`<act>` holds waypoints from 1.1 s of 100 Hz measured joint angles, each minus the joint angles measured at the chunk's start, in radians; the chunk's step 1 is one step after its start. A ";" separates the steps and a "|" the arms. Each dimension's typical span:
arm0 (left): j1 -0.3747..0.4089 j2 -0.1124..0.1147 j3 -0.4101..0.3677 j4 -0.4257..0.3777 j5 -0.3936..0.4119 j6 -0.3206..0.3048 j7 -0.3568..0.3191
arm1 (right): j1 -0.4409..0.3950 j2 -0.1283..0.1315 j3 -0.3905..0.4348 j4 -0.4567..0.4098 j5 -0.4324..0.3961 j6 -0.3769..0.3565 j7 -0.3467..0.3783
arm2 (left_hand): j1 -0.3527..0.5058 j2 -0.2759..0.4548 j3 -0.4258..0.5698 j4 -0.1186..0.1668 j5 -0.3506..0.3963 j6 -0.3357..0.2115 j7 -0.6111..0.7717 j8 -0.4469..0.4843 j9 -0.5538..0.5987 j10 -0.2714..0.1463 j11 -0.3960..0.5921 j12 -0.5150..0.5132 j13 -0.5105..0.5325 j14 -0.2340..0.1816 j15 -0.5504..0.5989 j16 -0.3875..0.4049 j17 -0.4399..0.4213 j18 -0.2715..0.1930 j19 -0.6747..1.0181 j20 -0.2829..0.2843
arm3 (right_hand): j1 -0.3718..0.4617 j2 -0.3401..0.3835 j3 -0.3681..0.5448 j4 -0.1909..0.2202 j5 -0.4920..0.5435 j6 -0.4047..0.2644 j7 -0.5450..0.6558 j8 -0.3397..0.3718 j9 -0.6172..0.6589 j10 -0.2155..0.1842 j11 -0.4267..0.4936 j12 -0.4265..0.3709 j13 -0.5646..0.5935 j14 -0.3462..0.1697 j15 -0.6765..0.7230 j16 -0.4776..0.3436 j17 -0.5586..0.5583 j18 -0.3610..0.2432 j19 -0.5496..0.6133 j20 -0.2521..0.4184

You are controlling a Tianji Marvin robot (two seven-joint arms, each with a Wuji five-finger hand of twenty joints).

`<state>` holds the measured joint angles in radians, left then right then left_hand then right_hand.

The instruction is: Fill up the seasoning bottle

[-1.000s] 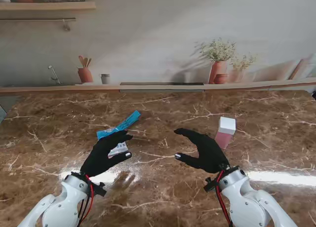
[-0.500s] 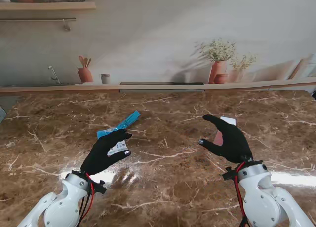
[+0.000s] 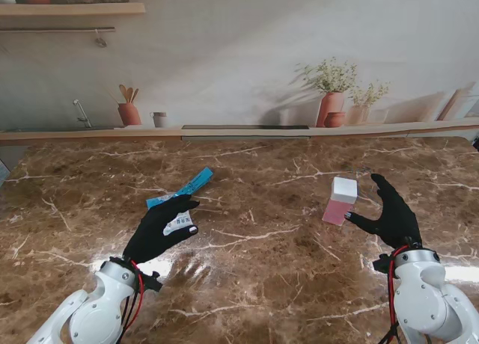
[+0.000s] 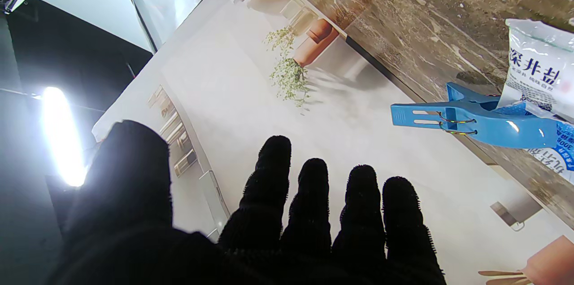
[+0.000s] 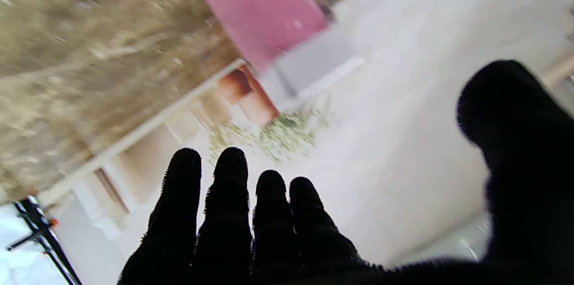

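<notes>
Left hand (image 3: 161,232): black-gloved, fingers spread wide, holding nothing, over the near end of the salt packet (image 3: 179,223). Right hand (image 3: 391,215): wide, empty, just right of the seasoning bottle (image 3: 340,200), thumb toward it, contact unclear. Bottle: pink body, white cap, upright on the marble surface (image 3: 262,262). Blue clip (image 3: 181,188): clamped on the packet's far end.

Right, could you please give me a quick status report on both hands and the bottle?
Left hand open over the clipped salt bag. Right hand open, just right of the pink seasoning bottle, not touching. Bottle upright, white cap on. Nothing between them.
</notes>
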<state>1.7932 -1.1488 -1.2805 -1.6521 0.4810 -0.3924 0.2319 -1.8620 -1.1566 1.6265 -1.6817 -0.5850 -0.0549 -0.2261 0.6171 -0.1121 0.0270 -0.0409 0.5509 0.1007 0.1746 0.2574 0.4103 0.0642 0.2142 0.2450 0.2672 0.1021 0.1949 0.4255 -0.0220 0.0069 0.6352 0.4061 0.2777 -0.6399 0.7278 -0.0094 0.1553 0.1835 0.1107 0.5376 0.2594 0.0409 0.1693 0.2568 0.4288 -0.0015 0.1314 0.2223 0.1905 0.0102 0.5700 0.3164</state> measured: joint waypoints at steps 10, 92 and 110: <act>-0.004 0.000 0.003 0.001 -0.001 0.000 -0.003 | 0.039 0.005 0.003 0.067 0.074 0.013 0.083 | 0.000 0.000 0.000 0.000 0.000 0.000 0.000 0.000 0.000 0.002 0.000 0.000 0.000 0.000 0.000 0.000 0.000 0.000 0.000 0.000 | 0.058 0.001 -0.038 0.000 -0.009 0.011 -0.069 0.001 -0.033 0.007 0.017 0.000 -0.011 0.000 0.000 0.000 -0.008 0.000 -0.019 0.014; -0.015 0.002 0.011 -0.002 0.020 0.025 -0.014 | 0.384 0.059 -0.136 0.477 0.422 0.039 0.423 | 0.000 0.000 0.000 0.000 0.000 -0.008 0.010 0.004 0.000 0.003 0.000 0.000 0.000 0.000 0.000 0.000 0.000 0.000 0.000 -0.001 | 0.281 -0.024 -0.099 -0.033 0.005 -0.182 -0.143 -0.510 -0.092 0.016 -0.052 -0.009 -0.186 -0.041 -0.013 0.023 -0.133 -0.165 -0.073 0.117; -0.017 0.004 0.011 -0.006 0.021 0.033 -0.022 | 0.431 0.050 -0.157 0.546 0.495 0.020 0.452 | 0.000 0.000 0.000 0.000 0.000 -0.009 0.011 0.004 0.000 0.003 0.000 0.000 0.000 0.000 0.000 0.000 0.000 0.000 0.000 -0.002 | 0.293 -0.045 -0.101 -0.055 0.003 -0.313 -0.112 -0.129 -0.116 -0.001 -0.144 0.036 -0.273 -0.125 -0.041 0.024 -0.189 -0.254 -0.143 0.167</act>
<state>1.7760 -1.1452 -1.2694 -1.6579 0.5017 -0.3593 0.2098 -1.4311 -1.1061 1.4700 -1.1358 -0.0896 -0.0352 0.2257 0.6170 -0.1123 0.0270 -0.0409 0.5509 0.0922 0.1852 0.2609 0.4103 0.0670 0.2142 0.2449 0.2672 0.1021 0.1947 0.4255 -0.0221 0.0073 0.6352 0.4045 0.5712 -0.6847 0.6267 -0.0643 0.1583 -0.1291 -0.0013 0.4082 0.1437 0.0403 0.0257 0.2930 0.1561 -0.1270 0.0908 0.2465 0.0016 -0.2437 0.4274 0.4836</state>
